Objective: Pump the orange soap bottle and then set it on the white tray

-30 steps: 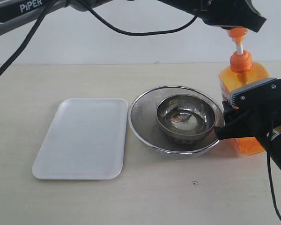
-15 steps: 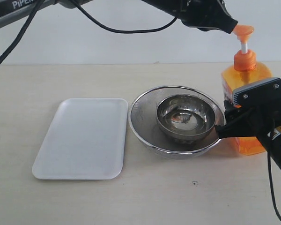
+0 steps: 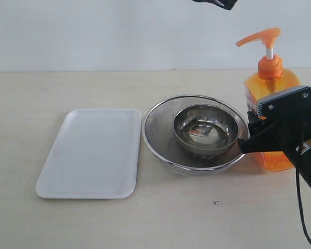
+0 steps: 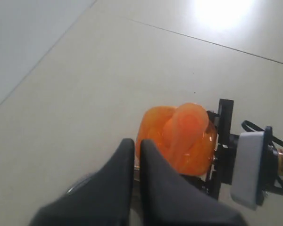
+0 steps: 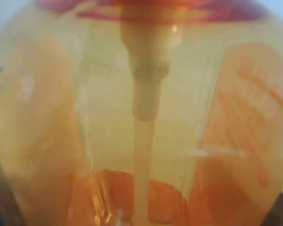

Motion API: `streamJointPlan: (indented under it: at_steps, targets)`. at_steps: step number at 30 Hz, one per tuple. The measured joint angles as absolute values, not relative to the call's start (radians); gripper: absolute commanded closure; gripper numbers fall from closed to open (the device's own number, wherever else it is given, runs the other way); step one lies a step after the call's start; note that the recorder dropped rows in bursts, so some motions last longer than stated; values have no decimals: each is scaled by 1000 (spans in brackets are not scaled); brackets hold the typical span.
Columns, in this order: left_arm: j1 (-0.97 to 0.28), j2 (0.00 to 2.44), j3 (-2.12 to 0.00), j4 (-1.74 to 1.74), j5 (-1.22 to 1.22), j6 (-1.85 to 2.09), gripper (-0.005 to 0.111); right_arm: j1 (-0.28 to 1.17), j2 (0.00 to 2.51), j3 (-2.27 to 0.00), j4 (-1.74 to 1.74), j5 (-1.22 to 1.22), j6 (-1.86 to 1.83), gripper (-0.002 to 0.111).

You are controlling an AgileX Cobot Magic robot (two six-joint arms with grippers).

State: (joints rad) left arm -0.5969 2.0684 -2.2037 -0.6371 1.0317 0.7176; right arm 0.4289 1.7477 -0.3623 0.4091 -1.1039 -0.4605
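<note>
The orange soap bottle point(image 3: 272, 88) stands upright on the table at the right, its pump head point(image 3: 259, 37) raised on the white stem with the spout pointing left. My right gripper point(image 3: 264, 137) is shut on the bottle's lower body; the right wrist view is filled by the bottle point(image 5: 141, 117). My left gripper point(image 4: 137, 148) is shut and empty, high above the pump head point(image 4: 188, 136) and clear of it. Only its tip point(image 3: 217, 3) shows at the exterior view's top edge. The white tray point(image 3: 90, 153) lies flat and bare at the left.
A small steel bowl point(image 3: 205, 129) sits inside a larger steel mesh bowl point(image 3: 158, 140) between the tray and the bottle. The mesh bowl's rim is close to my right gripper's finger. A pale wall runs along the table's far edge.
My left arm has lifted off the pump head and withdrawn up and left, nearly out of the exterior view. The pump head has risen. The right gripper and bottle stayed put.
</note>
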Motion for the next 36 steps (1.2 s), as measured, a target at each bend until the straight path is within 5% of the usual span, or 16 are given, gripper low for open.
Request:
streamJointPlan:
  at_steps: [16,26,36]
  targets:
    - [-579,1892,-1880,-639,1054,728,102,429,1748,-362,409,-1104,-469,108]
    - [-579,1586,-1435,-691,707,793,102,429,1748,-362,411,-1104,-515,108]
    - [-579,1369,-1077,-1130,465,1153,102,429,1748,-362,413,-1102,-538,108]
